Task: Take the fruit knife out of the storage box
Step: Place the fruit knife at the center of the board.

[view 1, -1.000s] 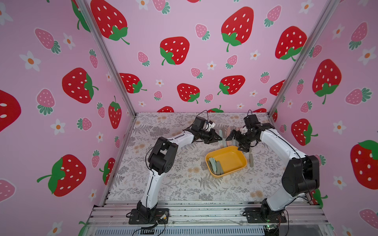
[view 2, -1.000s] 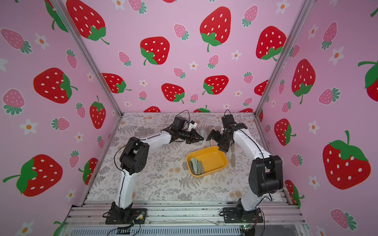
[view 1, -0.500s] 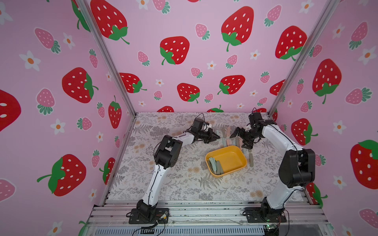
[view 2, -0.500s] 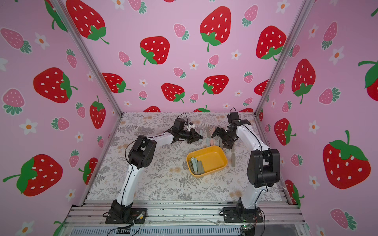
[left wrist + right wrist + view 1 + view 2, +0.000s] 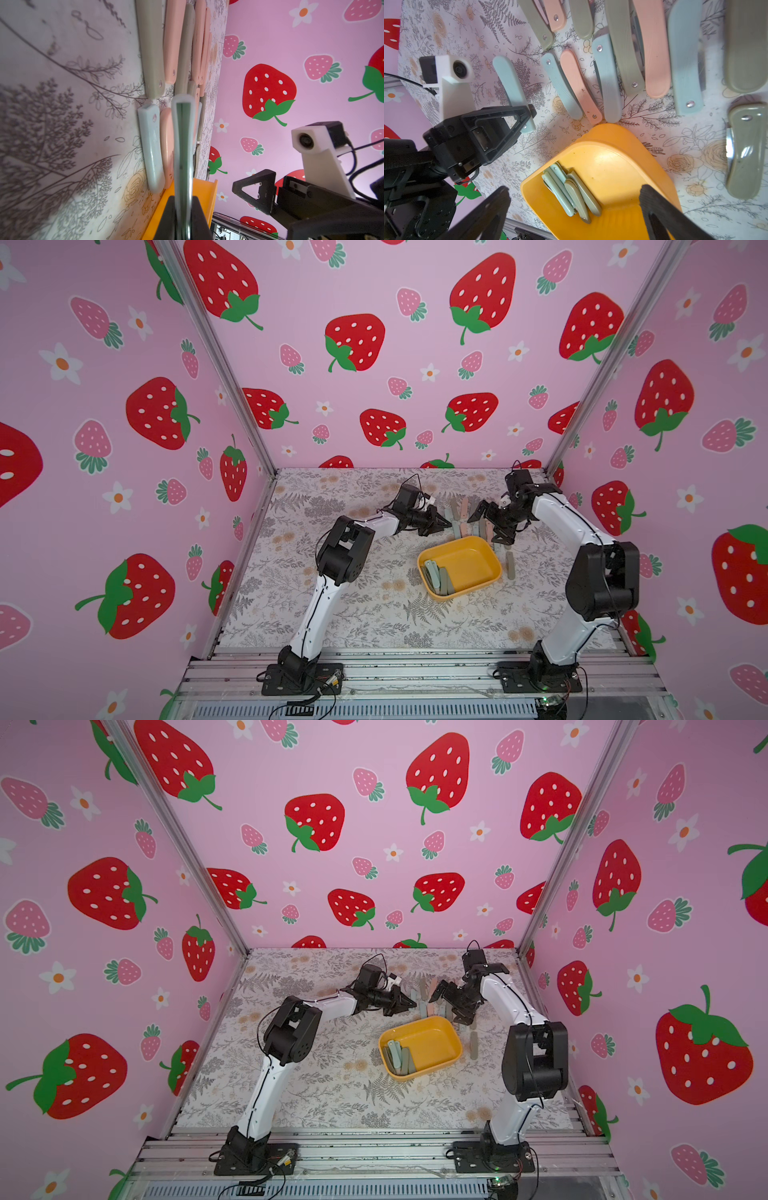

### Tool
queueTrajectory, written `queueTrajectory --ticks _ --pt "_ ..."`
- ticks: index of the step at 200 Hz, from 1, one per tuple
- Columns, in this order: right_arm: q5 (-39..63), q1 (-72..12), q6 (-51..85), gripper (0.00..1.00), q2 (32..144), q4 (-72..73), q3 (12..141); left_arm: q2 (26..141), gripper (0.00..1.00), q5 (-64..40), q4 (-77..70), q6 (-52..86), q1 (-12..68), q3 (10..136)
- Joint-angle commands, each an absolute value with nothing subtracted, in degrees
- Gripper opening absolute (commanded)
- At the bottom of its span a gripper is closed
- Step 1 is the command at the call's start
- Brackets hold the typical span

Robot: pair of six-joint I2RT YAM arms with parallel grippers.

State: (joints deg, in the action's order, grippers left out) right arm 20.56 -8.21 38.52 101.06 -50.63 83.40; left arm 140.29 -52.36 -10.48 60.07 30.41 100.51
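One fruit knife (image 5: 511, 86) sits clamped between the left jaws.

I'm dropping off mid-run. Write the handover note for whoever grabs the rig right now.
Left gripper: shut on a light blue folded knife, carried past the box to its far side, beside the laid-out knives; not yet released.
Right gripper: open, empty, hovering near the box's far edge.
Box: on the table between the arms, with a few folded knives piled at its near left end.
Done: many knives lie in rows behind the box.
Left: set down the held knife, then take out the rest.
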Motion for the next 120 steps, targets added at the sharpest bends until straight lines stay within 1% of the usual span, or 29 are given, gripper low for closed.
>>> queueTrajectory --ticks 1,51,77,98,120 --pt "20.7 -7.7 37.5 0.99 100.8 -52.5 85.0 140.3 0.13 -51.8 -10.8 59.8 30.5 99.2" --pt "20.7 -7.6 37.4 0.99 100.6 -52.6 85.1 140.8 0.18 -51.9 -11.6 60.9 30.4 98.8" --pt "20.4 -7.5 37.4 0.99 100.1 -52.7 85.0 141.5 0.26 -52.2 -11.7 61.7 30.3 99.3" --pt "20.2 -7.3 37.4 0.99 99.7 -52.7 84.8 141.4 0.27 -52.2 -11.5 61.4 30.2 99.0" --pt "20.1 -7.2 37.4 0.99 99.3 -52.6 84.6 141.2 0.34 -52.3 -11.4 61.4 30.2 98.3"
